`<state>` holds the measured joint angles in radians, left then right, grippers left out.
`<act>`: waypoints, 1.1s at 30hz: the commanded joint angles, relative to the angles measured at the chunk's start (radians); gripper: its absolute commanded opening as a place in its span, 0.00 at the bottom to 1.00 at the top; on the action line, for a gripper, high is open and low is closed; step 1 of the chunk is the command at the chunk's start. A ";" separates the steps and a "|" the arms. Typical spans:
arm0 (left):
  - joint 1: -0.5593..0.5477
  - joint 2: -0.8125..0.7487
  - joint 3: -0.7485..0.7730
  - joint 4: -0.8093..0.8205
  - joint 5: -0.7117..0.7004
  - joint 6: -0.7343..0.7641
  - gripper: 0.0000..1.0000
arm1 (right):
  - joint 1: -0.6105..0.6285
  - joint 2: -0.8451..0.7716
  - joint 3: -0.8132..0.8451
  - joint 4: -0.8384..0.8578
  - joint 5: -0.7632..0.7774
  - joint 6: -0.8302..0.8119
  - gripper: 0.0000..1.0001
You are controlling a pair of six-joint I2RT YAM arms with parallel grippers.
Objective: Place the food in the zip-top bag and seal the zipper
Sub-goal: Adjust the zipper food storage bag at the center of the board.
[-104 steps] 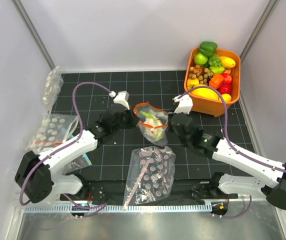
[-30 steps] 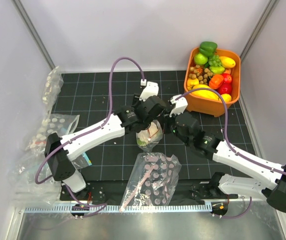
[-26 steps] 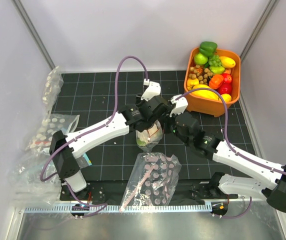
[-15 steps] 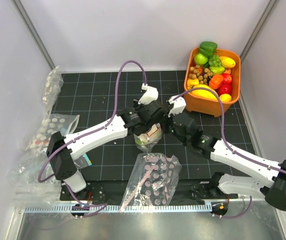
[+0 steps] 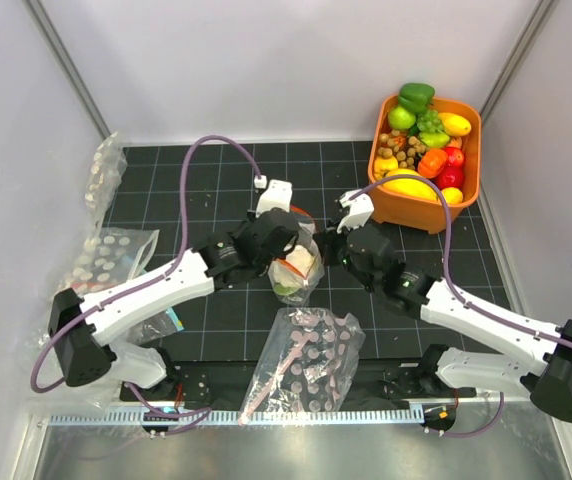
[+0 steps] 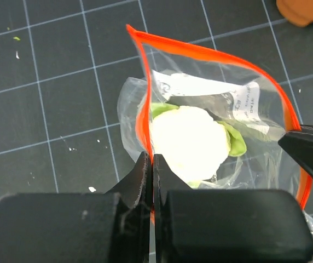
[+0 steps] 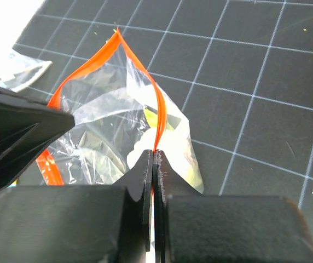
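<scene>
Bag (image 5: 296, 265) is held up mid-frame in the top view over the black grid mat (image 5: 156, 190), mouth pulled open into a leaf shape. It's clear, wrinkly plastic w/ an orange-red zipper (image 6: 200, 53) round the mouth. Inside: a white bumpy cauliflower (image 6: 186, 143) w/ green bits at its edges, plus a white paper label (image 6: 200, 87) w/ black print, too small to read tbh. Left gripper (image 6: 150, 174) has its fingers pressed together on the zipper at one side of the mouth; right gripper (image 7: 152, 164) pinches the opposite side the same way. Upper right: orange bin (image 5: 416, 212) piled w/ glossy toy fruit & veg. Just below the bag lies a pink-dotted bag (image 5: 306, 355); far left, a white-dotted one (image 5: 106, 262).
</scene>
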<state>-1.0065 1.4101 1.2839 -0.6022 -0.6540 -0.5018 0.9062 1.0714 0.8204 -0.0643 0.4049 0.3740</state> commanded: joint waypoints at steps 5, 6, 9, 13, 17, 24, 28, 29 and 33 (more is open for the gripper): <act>0.031 -0.158 -0.066 0.102 -0.155 0.025 0.00 | -0.015 0.087 -0.063 0.291 -0.122 0.078 0.01; 0.031 -0.190 -0.078 0.111 -0.165 0.045 0.00 | -0.024 0.102 -0.053 0.287 -0.148 0.086 0.01; 0.029 -0.215 -0.135 0.200 -0.109 0.069 0.00 | -0.038 0.116 -0.041 0.278 -0.163 0.117 0.01; 0.031 -0.140 -0.126 0.239 -0.021 0.060 0.00 | -0.052 0.081 -0.062 0.244 -0.077 0.118 0.04; 0.031 -0.056 -0.097 0.229 -0.016 0.060 0.00 | -0.058 0.065 -0.049 0.178 0.011 0.098 0.25; 0.048 -0.031 -0.093 0.236 0.027 0.045 0.00 | -0.073 0.072 0.006 0.070 0.072 0.079 0.48; 0.097 -0.059 -0.116 0.246 0.112 0.013 0.00 | -0.119 0.018 0.011 0.018 0.089 0.062 0.50; 0.120 -0.065 -0.129 0.251 0.152 0.005 0.00 | -0.133 0.001 0.010 0.002 0.098 0.062 0.50; 0.140 -0.089 -0.150 0.265 0.165 -0.012 0.00 | -0.219 -0.051 0.023 -0.035 0.164 0.068 0.56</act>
<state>-0.8772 1.3693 1.1435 -0.3931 -0.5266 -0.4896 0.7372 1.0782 0.7841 -0.0765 0.4786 0.4477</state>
